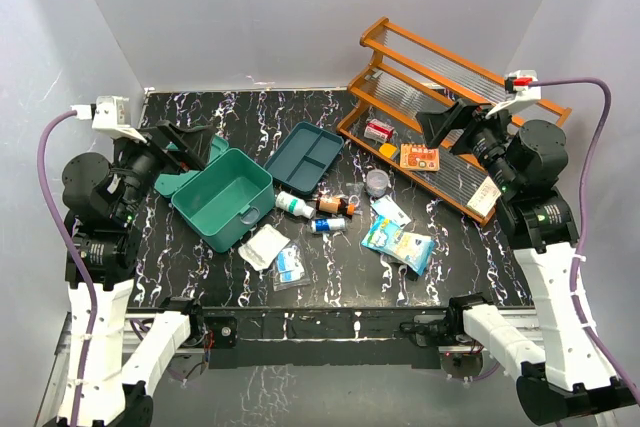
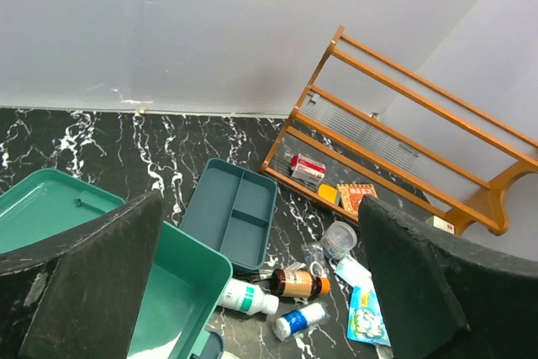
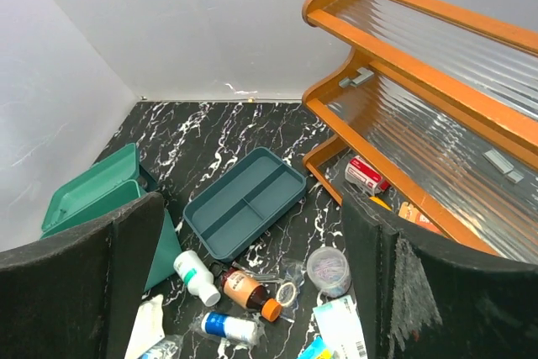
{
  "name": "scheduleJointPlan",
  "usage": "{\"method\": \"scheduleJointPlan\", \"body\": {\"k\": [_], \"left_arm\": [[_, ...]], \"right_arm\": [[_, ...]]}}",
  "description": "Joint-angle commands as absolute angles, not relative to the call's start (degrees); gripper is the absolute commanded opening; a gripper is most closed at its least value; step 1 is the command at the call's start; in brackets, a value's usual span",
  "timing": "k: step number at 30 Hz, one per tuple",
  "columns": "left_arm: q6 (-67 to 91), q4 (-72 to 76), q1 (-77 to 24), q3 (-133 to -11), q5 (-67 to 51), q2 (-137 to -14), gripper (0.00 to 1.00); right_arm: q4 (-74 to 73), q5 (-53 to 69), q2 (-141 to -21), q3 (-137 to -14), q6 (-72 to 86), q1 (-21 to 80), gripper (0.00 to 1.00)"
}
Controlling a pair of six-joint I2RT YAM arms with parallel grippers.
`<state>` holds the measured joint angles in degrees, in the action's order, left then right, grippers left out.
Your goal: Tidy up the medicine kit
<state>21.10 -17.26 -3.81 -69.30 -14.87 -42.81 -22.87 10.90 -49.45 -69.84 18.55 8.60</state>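
Black padded fingers [image 2: 101, 275] of the left tool [image 2: 261, 233] stand wide apart and grasp nothing; this tool hangs in the air and touches nothing. Just under it and a little ahead lies the medicine kit [image 2: 189, 279], a teal box with its lid open. Beyond the box, its insert tray [image 2: 231, 212] lies apart on the table [image 2: 109, 145].

The right tool [image 3: 252, 208] is also spread wide and empty, raised close to the orange rack [image 3: 403, 90]. A small red box [image 3: 366, 174] lies on the lowest shelf of the rack.

Between the right tool and the kit lie the tray and loose things: a white bottle [image 3: 195, 275], a brown bottle [image 3: 245, 288], a blue and white bottle [image 3: 225, 325], a round clear container [image 3: 328, 268] and some packets [image 1: 398, 242].
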Motion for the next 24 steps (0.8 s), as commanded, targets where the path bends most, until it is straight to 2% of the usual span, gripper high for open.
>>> {"method": "scheduleJointPlan", "body": {"k": [1, 5, 8, 12, 18, 24], "left_arm": [[21.8, -12.4, -3.3, -68.2, -19.1, -42.2, 0.99], [22.5, -10.8, -3.8, -67.3, -24.5, -42.9, 0.99], [24.7, -10.3, -4.5, -67.0, -23.7, -42.9, 0.99], [21.2, -9.4, -5.4, -67.6, -28.7, -44.2, 0.99], [23.2, 0.9, -8.0, -62.4, -44.2, -46.7, 0.99], [27.8, 7.7, -10.9, -57.8, -46.9, -50.6, 0.99]], "right_arm": [[-16.0, 13.8, -49.4, -69.3, 19.3, 8.2, 0.85], [-14.6, 15.0, -49.5, -68.5, 19.7, 8.1, 0.85], [-13.9, 15.6, -49.6, -68.1, 19.9, 8.1, 0.86], [-13.2, 15.6, -49.6, -67.4, 20.1, 8.2, 0.86], [-11.9, 17.4, -50.8, -65.8, 22.1, 8.9, 0.86], [-10.6, 19.5, -51.1, -63.0, 23.9, 9.0, 0.85]]}}
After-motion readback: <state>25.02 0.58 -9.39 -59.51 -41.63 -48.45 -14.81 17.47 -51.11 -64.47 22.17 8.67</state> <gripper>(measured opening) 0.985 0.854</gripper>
